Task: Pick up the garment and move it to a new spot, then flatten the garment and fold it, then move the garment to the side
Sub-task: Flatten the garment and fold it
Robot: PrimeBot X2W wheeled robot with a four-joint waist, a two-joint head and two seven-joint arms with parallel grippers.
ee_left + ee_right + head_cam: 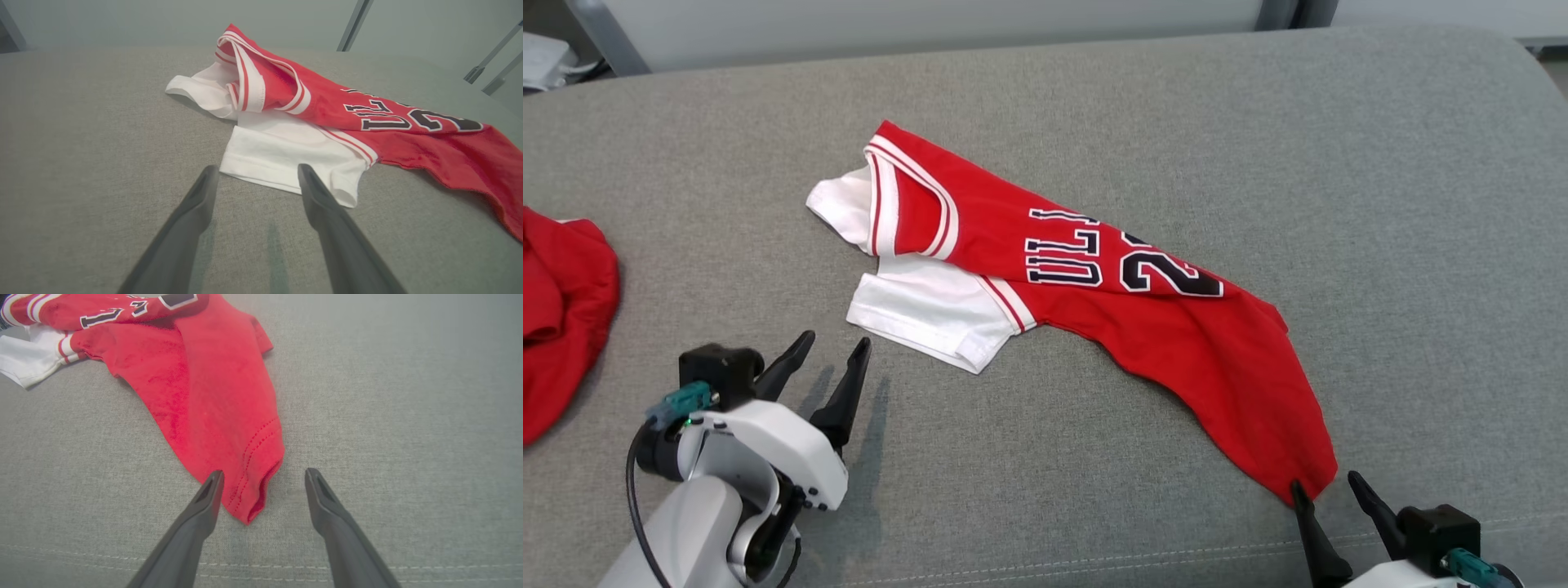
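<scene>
A red jersey (1094,286) with white sleeves is seen lying on a grey cushion (1258,106). It is stretched out in a long slanted shape, from the far left down to the near right. It is twisted and bunched up, so the black letters and number (1123,263) are partly hidden in a fold. One white sleeve (923,314) is laid out at the near left end. The bottom corner (1311,474) of the jersey is found at the near right end, close to the stitched line (1094,563) along the front of the cushion.

The left gripper (836,338) is held just beside the white sleeve. Its two dark fingers are spread wide apart, and nothing is held between them. The right gripper (1325,482) is spread wide apart too, and nothing is held in it. In the right wrist view the bottom corner is seen lying between its two fingers. One fingertip may be touching the cloth, but that cannot be told for sure.

Another red cloth (564,310) is seen at the far left edge, well apart from the jersey.

The jersey is not yet flattened and not yet folded. With a gripper at each end, the flattening step is judged to be the one in hand. After that, the folding and the move to the side are left to be done, so most of the task is judged to be ahead.
</scene>
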